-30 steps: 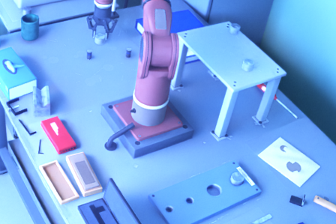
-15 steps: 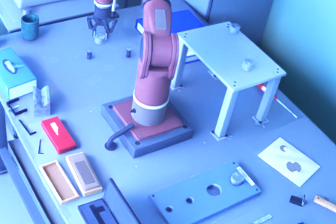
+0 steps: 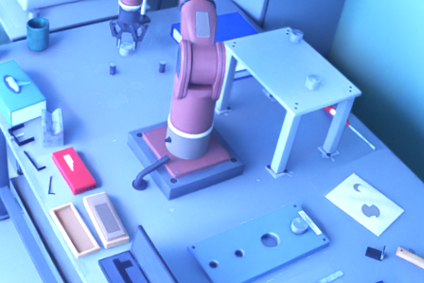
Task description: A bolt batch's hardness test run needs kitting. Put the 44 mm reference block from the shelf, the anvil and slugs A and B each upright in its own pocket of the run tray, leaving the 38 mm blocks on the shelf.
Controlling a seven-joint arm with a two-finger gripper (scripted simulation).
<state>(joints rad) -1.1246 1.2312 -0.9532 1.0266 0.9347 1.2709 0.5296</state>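
My gripper (image 3: 126, 40) hangs over the far left of the bench, closed on the pale cylindrical anvil (image 3: 126, 49), which sits just above the bench top. Two small dark slugs stand upright on the bench nearby, slug A (image 3: 112, 68) to the front left and slug B (image 3: 162, 66) to the right. The blue run tray (image 3: 258, 243) lies at the near edge with one grey block (image 3: 298, 225) standing in its right pocket; its other pockets show as open holes. Two more grey blocks stand on the white shelf, one at the far corner (image 3: 296, 35) and one near the right edge (image 3: 312, 81).
The white shelf table (image 3: 289, 69) stands right of my arm's base (image 3: 185, 160). A teal box (image 3: 18, 92), a red case (image 3: 73, 170), two flat trays (image 3: 90, 223) and hex keys line the left edge. A teal cup (image 3: 37, 34) stands at the far left.
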